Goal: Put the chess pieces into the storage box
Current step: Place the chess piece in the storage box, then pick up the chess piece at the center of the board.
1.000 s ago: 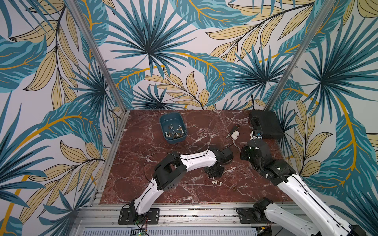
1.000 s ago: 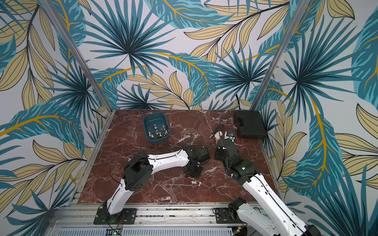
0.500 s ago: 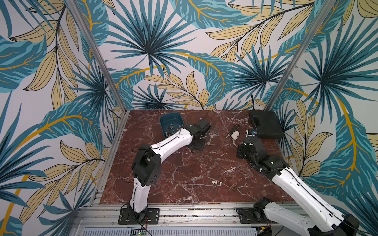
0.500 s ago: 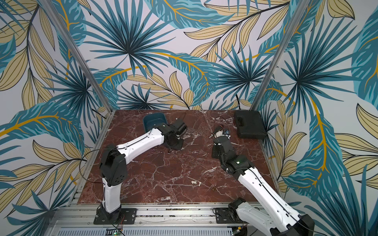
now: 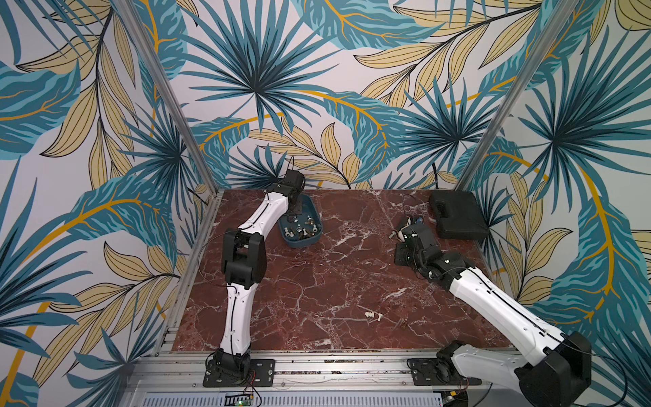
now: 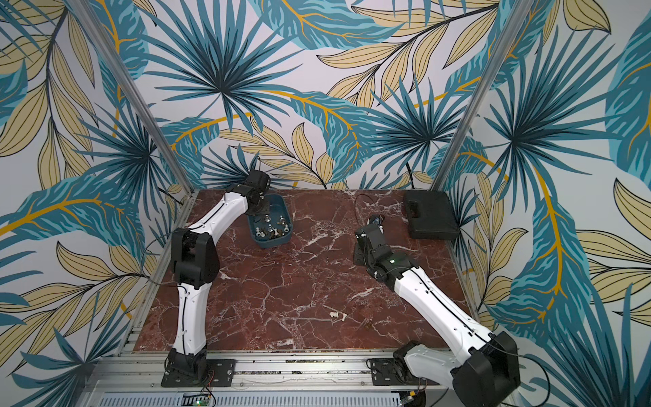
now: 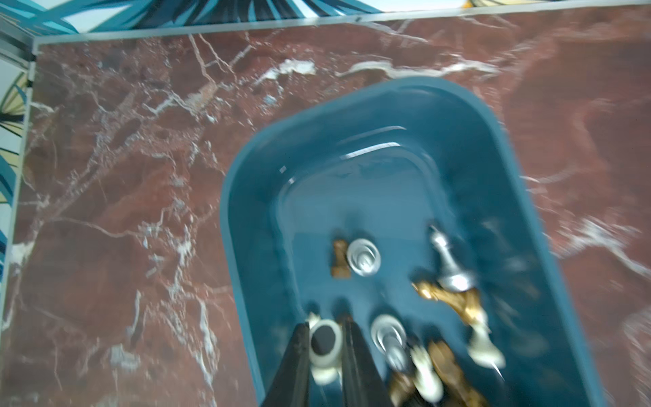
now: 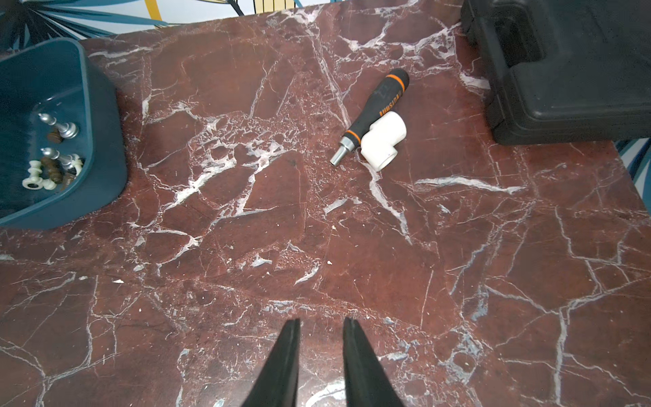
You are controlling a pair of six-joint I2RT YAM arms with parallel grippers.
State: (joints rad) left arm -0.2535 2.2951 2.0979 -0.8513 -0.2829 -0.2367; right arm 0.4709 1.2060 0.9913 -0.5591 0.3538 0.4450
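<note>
Since left pincer [image 7: 324, 326] swung, piece [image 7: 323, 345] over box [image 7: 246, 211]

Lab robot booth: aluminium frame [image 5: 165, 91], leaf-print walls [image 5: 317, 88].

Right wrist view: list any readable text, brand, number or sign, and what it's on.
Orange lettering along the black-handled driver: present, but too small and blurred to read.
Moulded mark further up the same handle: unreadable.
On the white elbow fitting: no text.
On the black hard case: none visible.
On the storage box and the chess pieces: none.
</note>
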